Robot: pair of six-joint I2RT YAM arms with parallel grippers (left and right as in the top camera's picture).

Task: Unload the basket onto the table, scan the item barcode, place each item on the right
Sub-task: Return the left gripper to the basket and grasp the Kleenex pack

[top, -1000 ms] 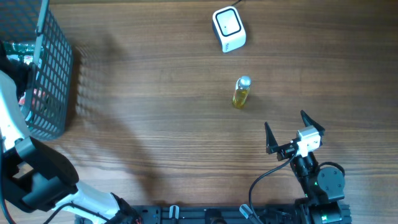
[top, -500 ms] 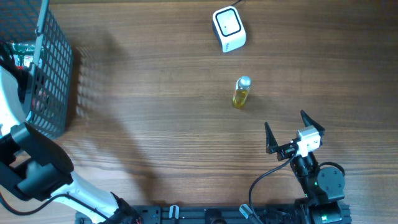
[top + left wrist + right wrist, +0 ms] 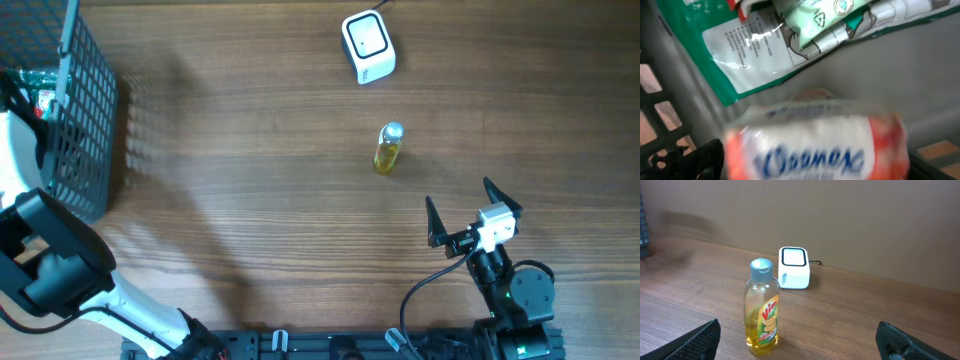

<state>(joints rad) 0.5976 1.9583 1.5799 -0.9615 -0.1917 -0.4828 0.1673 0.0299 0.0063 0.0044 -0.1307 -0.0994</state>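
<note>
The tabletop (image 3: 250, 200) is showing a brown wood grain with a matte finish. A small bottle (image 3: 388, 148) of clear plastic is standing upright near its middle, carrying yellow liquid, a grey rounded cap and a yellow-green label. Beyond it, well apart, a white box-shaped scanner (image 3: 368, 46) with rounded corners and a dark-framed window is sitting with a thin cable running from its back. The right fingers (image 3: 702, 339), dark wedge-shaped pieces with a rough surface, are standing spread wide and gripping nothing, well above the tabletop on the near side of the bottle and apart from it. At the far left edge a black grid basket (image 3: 95, 120) is resting, and the white and black left arm (image 3: 50, 260) is reaching into it. Inside, a glossy packet (image 3: 815, 145), white with red ends and blue lettering, is lying blurred right in front of the wrist camera, with a shiny green and white pouch (image 3: 755, 50) behind it. Both of the left fingers (image 3: 692, 160) are showing, at the lower corners either side of the packet; whether the pair is spread or pinching cannot be told.
</note>
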